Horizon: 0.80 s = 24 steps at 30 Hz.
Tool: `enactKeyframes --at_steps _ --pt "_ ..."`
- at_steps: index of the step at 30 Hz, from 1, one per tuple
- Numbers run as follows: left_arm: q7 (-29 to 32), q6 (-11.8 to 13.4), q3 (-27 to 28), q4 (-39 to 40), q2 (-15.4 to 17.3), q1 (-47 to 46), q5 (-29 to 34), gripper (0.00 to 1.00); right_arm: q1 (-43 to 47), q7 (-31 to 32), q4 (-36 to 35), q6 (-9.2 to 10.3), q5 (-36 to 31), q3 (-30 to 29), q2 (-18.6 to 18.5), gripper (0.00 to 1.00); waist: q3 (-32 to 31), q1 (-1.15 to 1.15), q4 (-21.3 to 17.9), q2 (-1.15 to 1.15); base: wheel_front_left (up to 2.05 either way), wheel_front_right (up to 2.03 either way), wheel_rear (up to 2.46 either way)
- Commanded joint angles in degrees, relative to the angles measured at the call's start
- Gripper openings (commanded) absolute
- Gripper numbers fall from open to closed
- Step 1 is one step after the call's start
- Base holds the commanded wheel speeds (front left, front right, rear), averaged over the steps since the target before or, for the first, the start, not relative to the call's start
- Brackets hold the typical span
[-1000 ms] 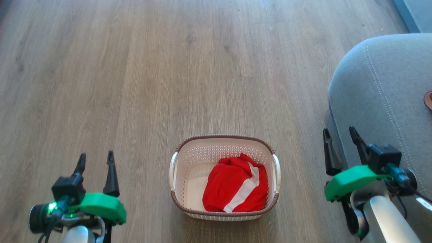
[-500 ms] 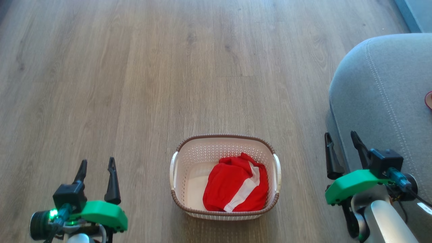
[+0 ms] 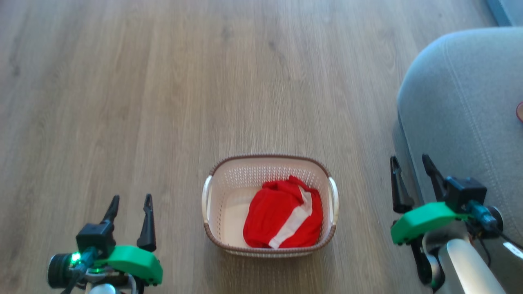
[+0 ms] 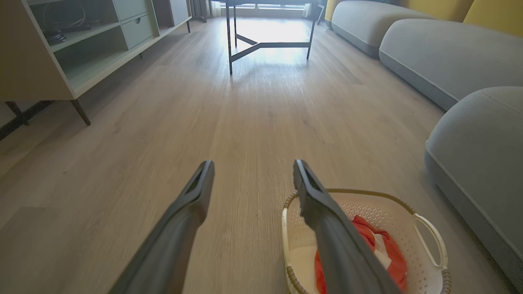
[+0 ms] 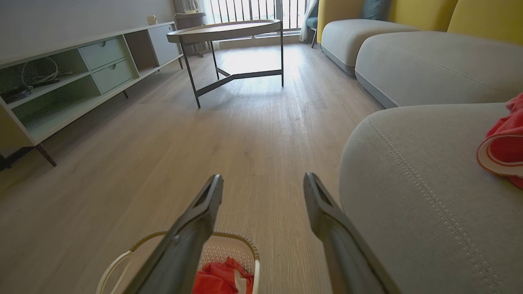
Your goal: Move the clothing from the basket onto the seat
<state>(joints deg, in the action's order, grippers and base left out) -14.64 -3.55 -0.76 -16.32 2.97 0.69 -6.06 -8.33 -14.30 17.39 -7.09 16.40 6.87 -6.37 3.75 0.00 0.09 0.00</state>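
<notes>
Head view: the left jaws and right jaws both stand spread and empty. Between them on the wooden floor sits the cream perforated plastic basket, holding the red white-striped fabric garment. The grey upholstered seat lies just beyond the right jaws.
Left wrist view: the basket sits right of the jaws.
Right wrist view: the basket sits below and left of the jaws, and a red cloth piece rests on the seat to their right.

I'm seeing my left gripper and right gripper each wearing a bright green housing, long black tapered fingers and a cabled black block.
</notes>
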Motion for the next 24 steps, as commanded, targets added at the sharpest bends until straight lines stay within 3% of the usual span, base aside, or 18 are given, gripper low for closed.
enactKeyframes --at_steps 1,11,24 --pt "-0.36 -0.22 1.3 0.96 0.02 -2.72 0.14 1.0 -2.94 -0.7 -2.55 -0.4 -0.5 0.98 0.08 1.0 1.78 0.0 -0.6 0.0 0.0 0.0 0.0" --pt "-0.36 -2.12 -1.35 -3.26 -0.05 -7.62 0.91 1.0 -8.55 -0.7 -6.65 -0.4 -1.06 1.06 0.7 1.0 12.07 0.0 -3.3 0.0 0.0 0.0 0.0" --pt "-0.36 -3.86 -12.0 -12.56 0.74 -18.76 1.88 1.0 -15.04 -0.7 -9.94 -0.4 -1.64 3.0 2.81 1.0 25.75 0.0 -7.24 0.0 0.0 0.0 0.0"
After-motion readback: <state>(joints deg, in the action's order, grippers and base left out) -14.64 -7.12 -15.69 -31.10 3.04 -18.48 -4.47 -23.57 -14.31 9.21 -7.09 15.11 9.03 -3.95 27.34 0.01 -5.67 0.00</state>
